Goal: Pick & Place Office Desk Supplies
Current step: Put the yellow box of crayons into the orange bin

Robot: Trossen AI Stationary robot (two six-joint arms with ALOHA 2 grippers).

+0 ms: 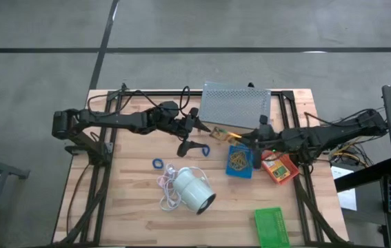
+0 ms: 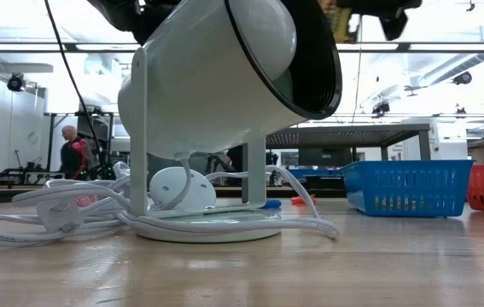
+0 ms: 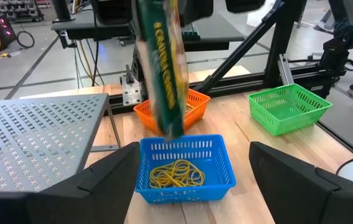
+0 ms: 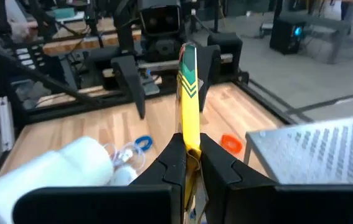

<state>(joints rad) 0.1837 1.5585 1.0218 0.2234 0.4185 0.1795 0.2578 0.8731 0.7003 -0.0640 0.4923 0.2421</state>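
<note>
Yellow-green box [image 4: 187, 93] stands upright, clamped in our right fingers [image 4: 188, 163], above the blue tray [image 3: 182, 167] at six o'clock; left fingers [image 3: 192, 180] spread apart.

Two dark jointed arms, black cabling, broad black fingers [image 3: 301, 186]

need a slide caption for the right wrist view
Right gripper shut on a yellow-green printed box, held upright facing the open left gripper.
</note>
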